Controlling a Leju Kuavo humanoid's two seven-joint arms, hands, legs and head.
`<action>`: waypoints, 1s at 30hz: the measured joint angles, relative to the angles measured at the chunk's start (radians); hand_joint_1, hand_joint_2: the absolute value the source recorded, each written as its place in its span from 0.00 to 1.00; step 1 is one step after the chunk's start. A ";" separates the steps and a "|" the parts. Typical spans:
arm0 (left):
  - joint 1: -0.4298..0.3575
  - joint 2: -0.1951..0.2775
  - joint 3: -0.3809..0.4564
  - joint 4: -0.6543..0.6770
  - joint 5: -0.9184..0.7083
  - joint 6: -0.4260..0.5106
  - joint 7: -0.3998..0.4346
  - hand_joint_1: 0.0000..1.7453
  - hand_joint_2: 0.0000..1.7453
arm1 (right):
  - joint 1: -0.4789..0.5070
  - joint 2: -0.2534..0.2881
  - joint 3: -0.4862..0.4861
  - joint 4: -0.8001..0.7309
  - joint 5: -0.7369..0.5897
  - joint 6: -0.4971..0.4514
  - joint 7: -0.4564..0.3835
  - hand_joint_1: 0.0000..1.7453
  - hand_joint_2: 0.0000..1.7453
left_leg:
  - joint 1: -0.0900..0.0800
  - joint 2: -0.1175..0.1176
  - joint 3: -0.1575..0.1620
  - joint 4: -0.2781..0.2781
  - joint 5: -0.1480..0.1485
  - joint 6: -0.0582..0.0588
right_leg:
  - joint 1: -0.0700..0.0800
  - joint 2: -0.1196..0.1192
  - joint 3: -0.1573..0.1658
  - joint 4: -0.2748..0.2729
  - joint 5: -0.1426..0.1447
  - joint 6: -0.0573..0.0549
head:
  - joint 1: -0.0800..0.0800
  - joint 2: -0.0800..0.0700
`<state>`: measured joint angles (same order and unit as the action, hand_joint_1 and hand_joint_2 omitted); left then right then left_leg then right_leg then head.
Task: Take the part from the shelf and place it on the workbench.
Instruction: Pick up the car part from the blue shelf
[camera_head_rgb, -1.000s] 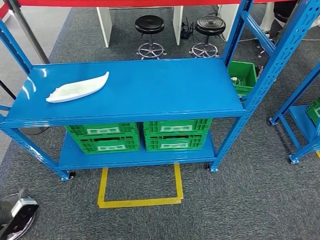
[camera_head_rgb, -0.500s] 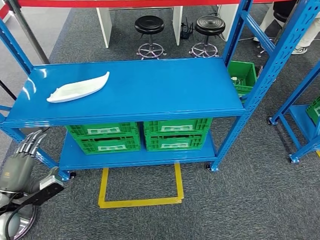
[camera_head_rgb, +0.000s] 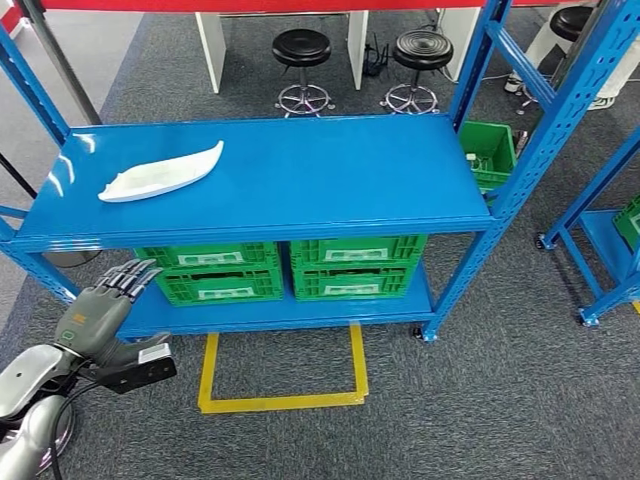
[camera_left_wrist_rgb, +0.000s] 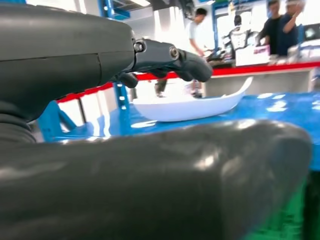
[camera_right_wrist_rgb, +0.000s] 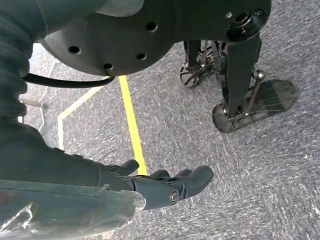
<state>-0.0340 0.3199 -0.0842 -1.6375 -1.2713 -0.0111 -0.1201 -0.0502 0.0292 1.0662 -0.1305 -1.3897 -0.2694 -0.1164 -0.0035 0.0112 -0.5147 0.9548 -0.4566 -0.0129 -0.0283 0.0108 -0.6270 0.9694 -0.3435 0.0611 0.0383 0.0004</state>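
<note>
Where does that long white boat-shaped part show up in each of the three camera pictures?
Head view: the white part lies on the left of the blue shelf's top board, nothing touching it.
Left wrist view: the part lies just past the left hand's fingers.
Right wrist view: not in it.
Shared landmark: the blue board.

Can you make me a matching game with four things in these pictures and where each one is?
Things:
1. long white curved plastic part
2. green plastic crates
3. round black stools
4. robot's left hand

Places:
A. on the grey carpet behind the blue metal shelf
B. on the shelf's lower level
C. on the top level, near its left end
D. in front of the shelf, below its top level, holding nothing

Pairs: 1-C, 2-B, 3-A, 4-D
</note>
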 joint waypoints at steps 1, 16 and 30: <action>-0.007 0.008 -0.014 0.001 -0.011 -0.008 0.016 0.00 0.00 | -0.001 0.000 0.003 0.000 -0.002 0.000 0.001 0.00 1.00 | 0.000 0.000 -0.001 0.000 0.000 -0.001 | 0.000 0.000 -0.002 0.001 0.000 0.000 | 0.000 0.000; -0.052 0.069 -0.124 0.024 -0.056 -0.073 0.114 0.00 0.00 | -0.006 -0.004 0.037 0.003 -0.026 0.009 -0.001 0.00 1.00 | 0.003 0.000 -0.007 0.000 0.004 -0.008 | 0.003 0.000 -0.011 0.009 -0.001 -0.004 | 0.000 0.000; -0.059 0.074 -0.146 0.036 -0.027 -0.089 0.114 0.00 0.00 | -0.006 -0.004 0.048 0.003 -0.039 0.004 -0.001 0.00 1.00 | -0.004 0.000 -0.013 0.003 0.000 0.004 | -0.005 0.000 -0.010 0.009 0.007 0.007 | 0.000 0.000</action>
<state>-0.0934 0.3943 -0.2298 -1.6017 -1.2985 -0.1002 -0.0061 -0.0564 0.0252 1.1137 -0.1270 -1.4287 -0.2659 -0.1171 -0.0075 0.0110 -0.5277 0.9582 -0.4564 -0.0093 -0.0329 0.0105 -0.6373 0.9782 -0.3369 0.0679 0.0381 0.0004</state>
